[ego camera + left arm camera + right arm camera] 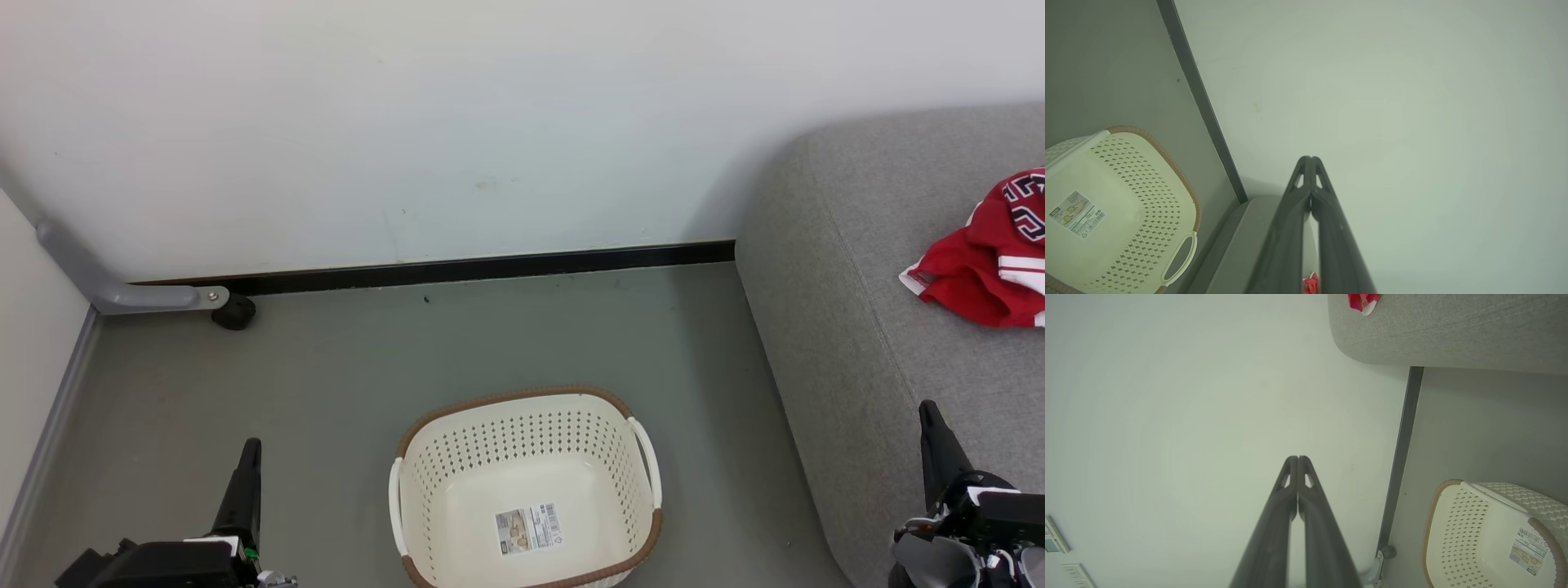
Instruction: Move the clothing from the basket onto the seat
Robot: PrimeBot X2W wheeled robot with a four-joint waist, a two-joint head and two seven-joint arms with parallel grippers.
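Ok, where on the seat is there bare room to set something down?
The seat is bare from its left edge to the clothing, and in front of the clothing down to the right gripper. Crowded only at the far right, where the clothing lies.

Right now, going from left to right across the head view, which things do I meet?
Dark long-fingered left gripper, oval cream-white perforated plastic basket with brown rim, large grey fabric seat, bright red clothing with white trim, lying on that seat.
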